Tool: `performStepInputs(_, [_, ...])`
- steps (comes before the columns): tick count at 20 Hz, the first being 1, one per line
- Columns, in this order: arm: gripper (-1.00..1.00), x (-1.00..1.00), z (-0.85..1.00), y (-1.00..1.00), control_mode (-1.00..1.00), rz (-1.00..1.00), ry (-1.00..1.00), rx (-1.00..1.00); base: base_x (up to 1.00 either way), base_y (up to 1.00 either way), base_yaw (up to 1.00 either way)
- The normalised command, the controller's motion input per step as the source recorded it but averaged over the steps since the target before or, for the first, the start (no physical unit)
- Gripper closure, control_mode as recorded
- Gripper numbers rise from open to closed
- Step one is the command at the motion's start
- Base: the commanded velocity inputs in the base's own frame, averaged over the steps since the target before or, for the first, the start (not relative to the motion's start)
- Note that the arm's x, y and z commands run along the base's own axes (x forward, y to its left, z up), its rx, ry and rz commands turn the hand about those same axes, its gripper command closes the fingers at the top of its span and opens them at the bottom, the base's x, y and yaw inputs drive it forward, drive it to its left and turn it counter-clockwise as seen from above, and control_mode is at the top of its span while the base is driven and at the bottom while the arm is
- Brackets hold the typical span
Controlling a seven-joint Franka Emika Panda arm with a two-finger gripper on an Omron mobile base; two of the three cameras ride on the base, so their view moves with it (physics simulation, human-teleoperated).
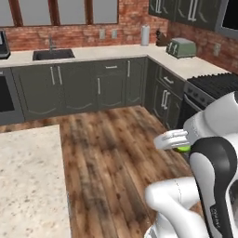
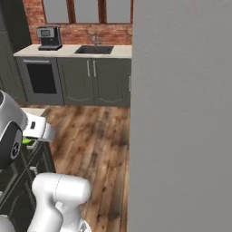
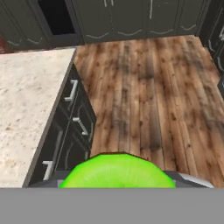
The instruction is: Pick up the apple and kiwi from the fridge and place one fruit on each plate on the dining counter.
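The small rounded lime-green kiwi (image 3: 117,170) looks to be clamped in the two-finger gripper (image 1: 182,148), probably light, smooth and best squeezed gently across its middle.

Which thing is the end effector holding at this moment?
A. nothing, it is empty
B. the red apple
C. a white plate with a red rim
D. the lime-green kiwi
D: the hand view shows the lime-green kiwi right at the end effector, and both base views show a bit of green at the hand, above the wooden floor beside the dining counter.
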Motion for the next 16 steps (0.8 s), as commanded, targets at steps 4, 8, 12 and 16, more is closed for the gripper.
performStepInputs(4, [1.0, 0.0, 0.0, 0.0, 1.0, 0.0, 0.0, 0.0, 1.0, 0.91, 0.0])
performStepInputs(8, [1.0, 0.0, 0.0, 0.0, 1.0, 0.0, 0.0, 0.0, 1.0, 0.06, 0.02])
performStepInputs(12, [1.0, 0.0, 0.0, 0.0, 1.0, 0.0, 0.0, 0.0, 1.0, -0.37, 0.16])
performStepInputs(16, [1.0, 0.0, 0.0, 0.0, 1.0, 0.0, 0.0, 0.0, 1.0, -0.48, 0.24])
